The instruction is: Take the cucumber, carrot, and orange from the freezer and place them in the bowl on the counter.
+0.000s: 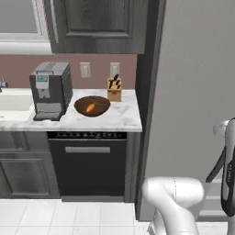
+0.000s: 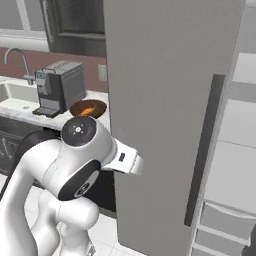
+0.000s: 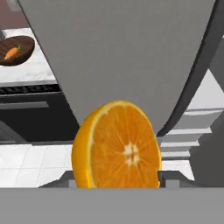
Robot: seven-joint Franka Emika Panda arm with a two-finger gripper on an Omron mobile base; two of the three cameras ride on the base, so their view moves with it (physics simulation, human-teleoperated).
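A halved orange [image 3: 117, 146] faces the hand camera with its cut side, and my gripper [image 3: 118, 181] is shut on it, one finger at each side. The closed fridge door [image 3: 118, 57] rises just behind it, a flat grey panel [image 2: 165, 100] with a long dark handle [image 2: 202, 150]. White freezer shelves [image 2: 235, 150] show to the right. The dark brown bowl [image 1: 102, 102] sits on the marble counter [image 1: 124, 117] with the carrot [image 1: 90, 108] inside it. In the hand view the bowl [image 3: 24, 46] and carrot [image 3: 11, 53] lie at the upper left. The cucumber is out of view.
A coffee machine [image 1: 50, 89] stands left of the bowl and a tan knife block [image 1: 114, 88] behind it. A sink [image 1: 13, 101] with a faucet [image 2: 20, 60] lies further left. A dark dishwasher [image 1: 87, 160] sits under the counter. The fridge door stands right of the counter.
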